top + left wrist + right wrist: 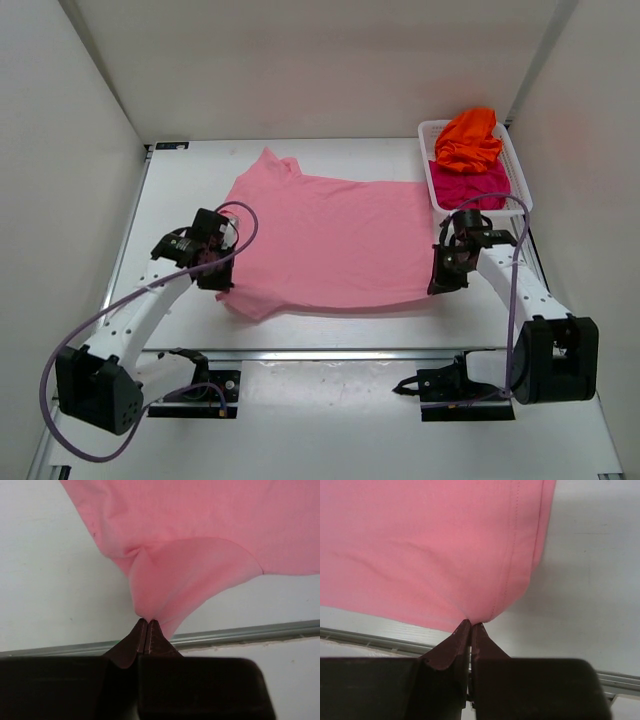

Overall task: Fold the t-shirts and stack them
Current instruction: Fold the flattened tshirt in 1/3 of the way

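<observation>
White table. Pink shirt spread across centre. Mesh basket sits at 2 o'clock, just beside shirt.

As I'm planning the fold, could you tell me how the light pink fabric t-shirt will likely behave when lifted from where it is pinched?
Probably floppy: the light pink fabric t-shirt puckers into a soft cone where the left gripper pinches it. It would likely sag between that and the right gripper, being held at two points only.

Your tally by kind
You have one pink t-shirt, one orange t-shirt and one magenta t-shirt, three in all; one white mesh basket; one left gripper and one right gripper, two in all.
</observation>
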Controlling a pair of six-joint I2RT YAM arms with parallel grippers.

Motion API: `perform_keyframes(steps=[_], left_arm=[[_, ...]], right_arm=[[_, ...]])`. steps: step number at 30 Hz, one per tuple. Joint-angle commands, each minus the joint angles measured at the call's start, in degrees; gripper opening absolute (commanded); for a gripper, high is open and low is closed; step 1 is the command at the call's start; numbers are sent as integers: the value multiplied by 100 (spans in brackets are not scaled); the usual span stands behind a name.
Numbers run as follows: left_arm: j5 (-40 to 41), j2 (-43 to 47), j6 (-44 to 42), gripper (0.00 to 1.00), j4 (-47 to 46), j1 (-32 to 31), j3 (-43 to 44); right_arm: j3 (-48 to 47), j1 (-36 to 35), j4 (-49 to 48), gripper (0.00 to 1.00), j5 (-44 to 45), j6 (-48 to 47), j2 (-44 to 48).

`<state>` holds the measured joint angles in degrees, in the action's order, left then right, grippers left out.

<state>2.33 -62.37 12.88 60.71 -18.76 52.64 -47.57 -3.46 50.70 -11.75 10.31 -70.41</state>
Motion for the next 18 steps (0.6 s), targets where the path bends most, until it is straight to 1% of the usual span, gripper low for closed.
perform_keyframes(steps=[1, 4, 7, 18], left_arm=[[127, -249, -84, 1, -366, 66, 308], [119, -626, -102, 3, -586, 118, 413], [110, -951, -154, 1, -771, 180, 606], [206, -1919, -120, 0, -1149, 321, 1467]], right_arm=[[-59, 21, -86, 0, -108, 33, -148], [-103, 30, -165, 0, -108, -20, -358], [-156, 127, -270, 0, -108, -55, -569], [-911, 223, -429, 1, -29, -178, -1519]])
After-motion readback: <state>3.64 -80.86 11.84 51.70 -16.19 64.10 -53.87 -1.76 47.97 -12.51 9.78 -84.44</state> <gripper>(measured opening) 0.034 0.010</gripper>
